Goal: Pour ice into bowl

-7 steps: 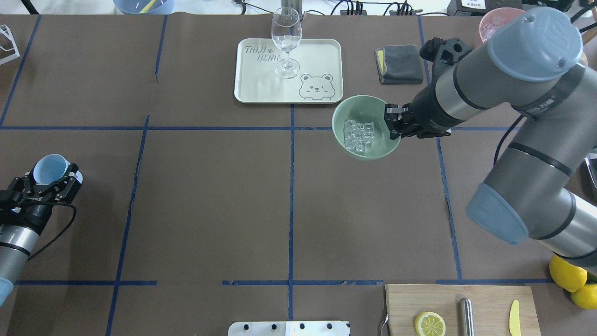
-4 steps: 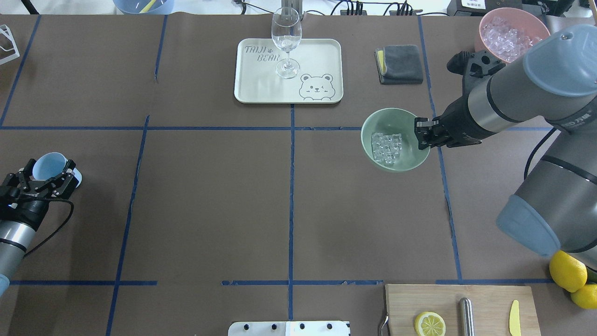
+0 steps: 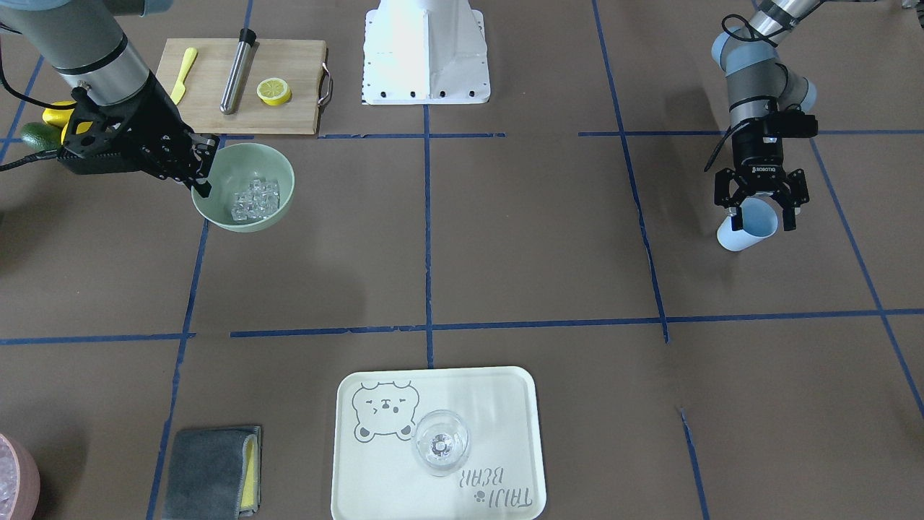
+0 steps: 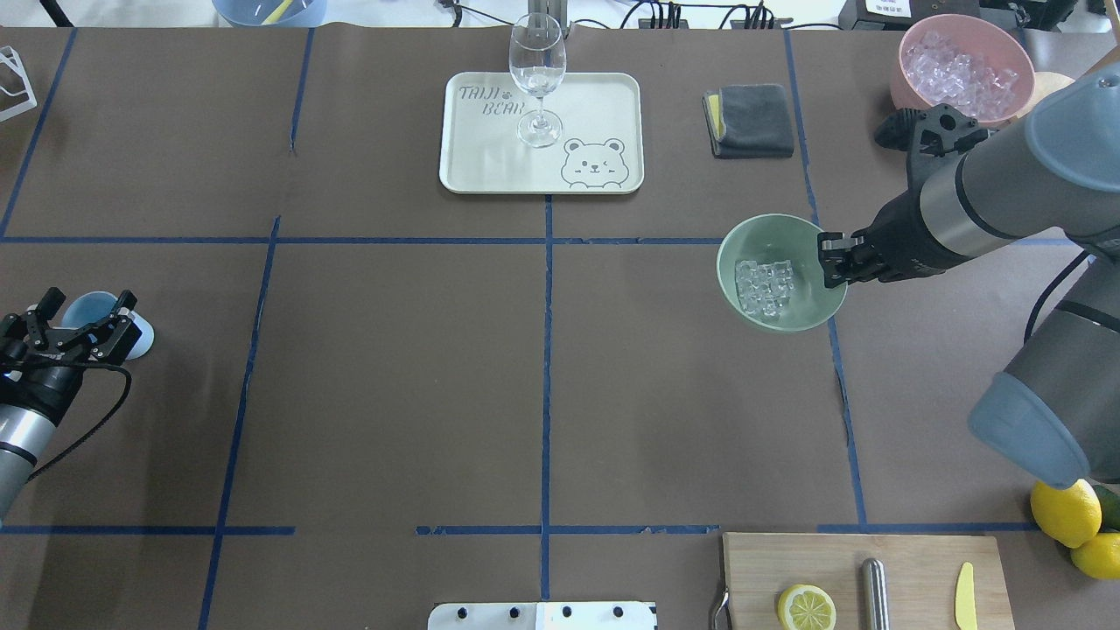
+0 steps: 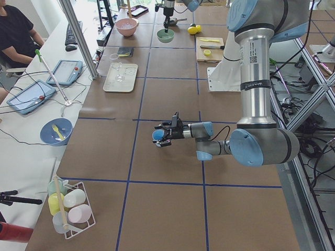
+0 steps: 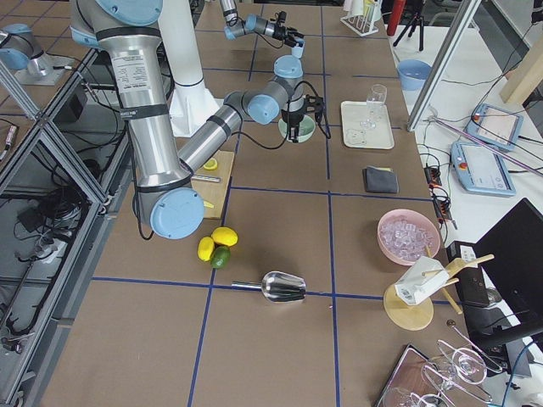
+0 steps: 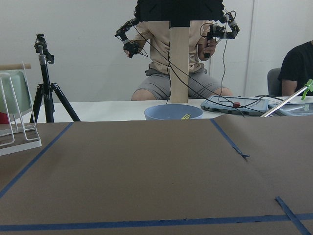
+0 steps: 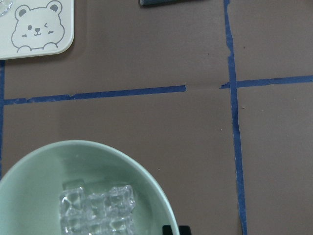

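Observation:
The pale mint-green bowl [image 4: 770, 232] sits right of the table's middle and holds a cluster of clear ice cubes [image 4: 763, 284]. My right gripper [image 4: 827, 262] is shut on the bowl's right rim. The front-facing view shows the bowl [image 3: 267, 162], the ice [image 3: 254, 198] and the gripper [image 3: 204, 177] at the left. The right wrist view shows the bowl's wall [image 8: 39, 166] and the ice [image 8: 95, 210]. My left gripper [image 4: 87, 302] is at the far left edge, its fingers open on either side of a light blue cup [image 4: 140, 332], low over the table [image 3: 747, 232].
A pink container [image 4: 962, 61] full of ice stands at the back right. A grey cloth [image 4: 751, 120] lies beside a tray [image 4: 604, 96] that holds a wine glass [image 4: 537, 74]. A cutting board [image 4: 919, 560] with a lemon half is at the front right, with lemons [image 4: 1063, 512] beside it.
My right gripper has carried the bowl with the ice to the right and slightly toward me. My left gripper has opened slightly wider around the cup, which now shows less of its opening.

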`<act>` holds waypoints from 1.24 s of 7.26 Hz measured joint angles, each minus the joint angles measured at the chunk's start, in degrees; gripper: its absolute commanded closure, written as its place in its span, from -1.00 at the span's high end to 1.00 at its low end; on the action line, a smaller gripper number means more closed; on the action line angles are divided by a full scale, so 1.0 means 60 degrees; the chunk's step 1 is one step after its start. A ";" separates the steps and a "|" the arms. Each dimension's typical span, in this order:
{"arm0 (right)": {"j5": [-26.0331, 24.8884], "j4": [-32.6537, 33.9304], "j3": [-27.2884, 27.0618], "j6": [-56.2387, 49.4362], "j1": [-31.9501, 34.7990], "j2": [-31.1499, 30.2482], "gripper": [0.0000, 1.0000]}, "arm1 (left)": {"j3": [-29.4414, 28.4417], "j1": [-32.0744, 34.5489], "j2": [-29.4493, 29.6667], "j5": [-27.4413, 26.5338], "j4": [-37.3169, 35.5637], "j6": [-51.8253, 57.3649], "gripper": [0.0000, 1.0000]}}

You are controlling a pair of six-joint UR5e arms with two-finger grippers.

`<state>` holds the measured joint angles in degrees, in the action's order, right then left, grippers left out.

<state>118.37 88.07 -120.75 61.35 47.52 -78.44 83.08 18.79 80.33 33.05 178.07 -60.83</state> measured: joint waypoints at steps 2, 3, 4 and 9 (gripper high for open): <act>-0.0017 -0.0075 -0.0089 -0.0398 0.0126 -0.0571 -1.00 | 0.0735 0.0239 -0.0383 0.0404 -0.0013 0.0464 1.00; -0.0042 -0.0123 -0.0183 -0.0759 0.0198 -0.0994 -1.00 | 0.1085 0.0570 -0.0474 0.0828 -0.0023 0.0904 1.00; -0.0079 -0.0170 -0.0225 -0.1099 0.0271 -0.1346 -1.00 | 0.1341 0.0996 -0.0506 0.1343 -0.0049 0.1369 1.00; -0.0072 -0.3606 0.1469 -0.2241 0.0969 -0.3179 -1.00 | 0.2975 0.3670 -0.0501 0.4709 -0.2158 0.3387 1.00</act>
<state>117.94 66.43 -111.94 47.90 53.33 -97.51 100.93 40.81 77.32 61.31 165.12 -40.51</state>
